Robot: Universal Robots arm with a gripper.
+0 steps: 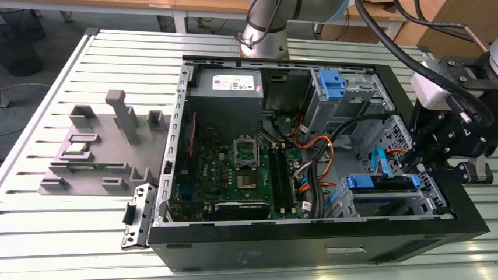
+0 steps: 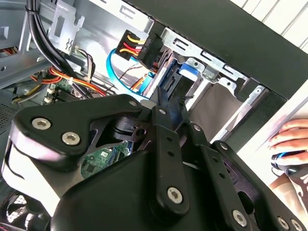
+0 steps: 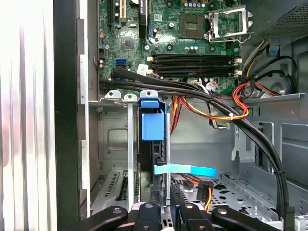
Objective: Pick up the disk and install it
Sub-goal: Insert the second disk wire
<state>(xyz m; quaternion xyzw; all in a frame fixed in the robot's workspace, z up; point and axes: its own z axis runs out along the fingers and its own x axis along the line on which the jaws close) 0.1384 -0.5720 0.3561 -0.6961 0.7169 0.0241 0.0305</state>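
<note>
Disk seated on edge in the computer case's drive bay

The disk (image 1: pixel 379 182) stands on its thin edge in the metal drive cage by the front corner of the open case, at the exterior view's right. Its blue plastic rail (image 3: pixel 152 126) faces out of the slot, in line with the cage's edge. A dark side shows below that blue piece in the first wrist view.

Matt black gripper (image 2: pixel 168 103), bare metal case (image 1: pixel 185 99), seemingly plastic-railed disk (image 3: pixel 153 126)
</note>
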